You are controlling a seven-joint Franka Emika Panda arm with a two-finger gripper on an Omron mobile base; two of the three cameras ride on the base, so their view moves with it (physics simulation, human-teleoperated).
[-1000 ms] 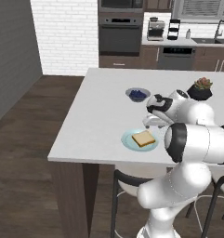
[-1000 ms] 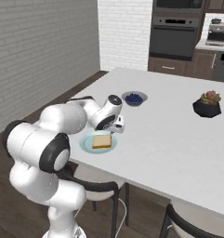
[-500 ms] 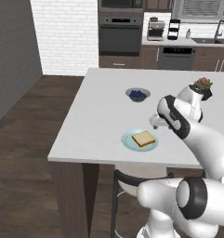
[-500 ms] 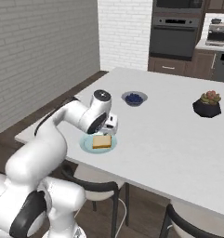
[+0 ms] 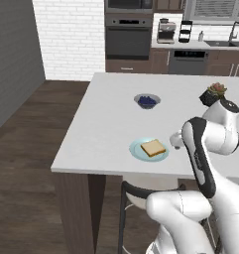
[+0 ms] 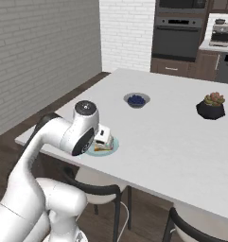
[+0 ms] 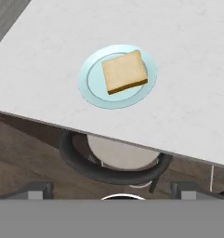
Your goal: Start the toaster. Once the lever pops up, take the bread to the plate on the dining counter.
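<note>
The counter [image 5: 111,119] is seen stretching wide and white on its dark wood base, with the oven wall set well behind it. The arm [image 5: 210,144] is folded high over the near edge, just to the right of the plate in the left base view, and it is bent across the plate's near side in the right base view. A dark-framed stool [image 7: 113,162] is tucked under the counter edge, right below the plate. A potted plant [image 6: 211,105] is stood far over toward the right side of the top, well apart from everything else. The plate [image 7: 117,76] is laid near the front edge, pale blue-green and flat. A small grey bowl [image 5: 147,101] with dark blue contents is set farther back, well apart from the plate. The bread [image 7: 124,71] is lying flat on the plate, within its rim. The gripper [image 7: 112,189] is held above and apart from the bread, fingers spread wide with nothing between them.
</note>
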